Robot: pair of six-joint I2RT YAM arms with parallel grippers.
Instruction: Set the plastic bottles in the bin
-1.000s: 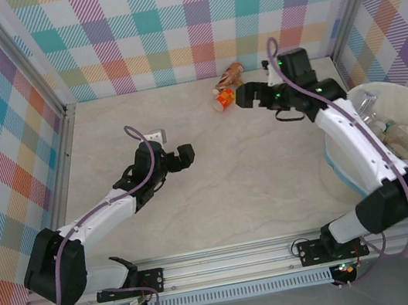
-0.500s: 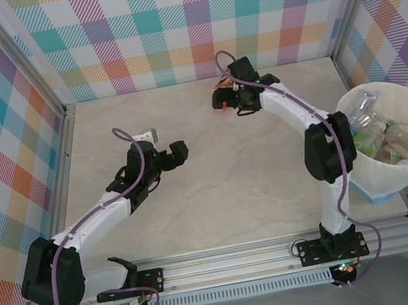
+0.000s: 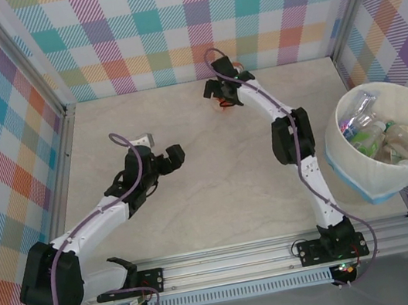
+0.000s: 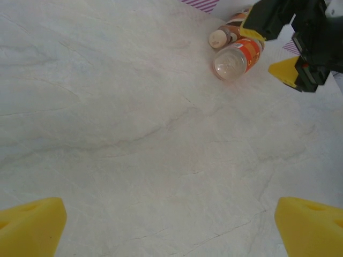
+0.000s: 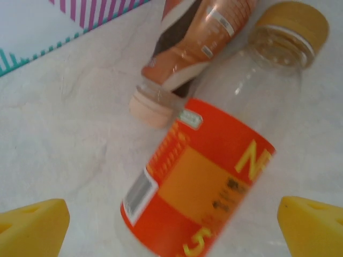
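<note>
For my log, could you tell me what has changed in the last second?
The right gripper slid left, now open astride the orange-labelled bottle; its arm swung off the bin. The left gripper, open, drifted slightly left. Nothing was grasped; bottle and bin stayed put.

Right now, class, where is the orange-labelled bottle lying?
In the right wrist view the orange-labelled bottle lies on its side at the far edge of the table, beside the brown bottle and straddled by the open right gripper.
</note>
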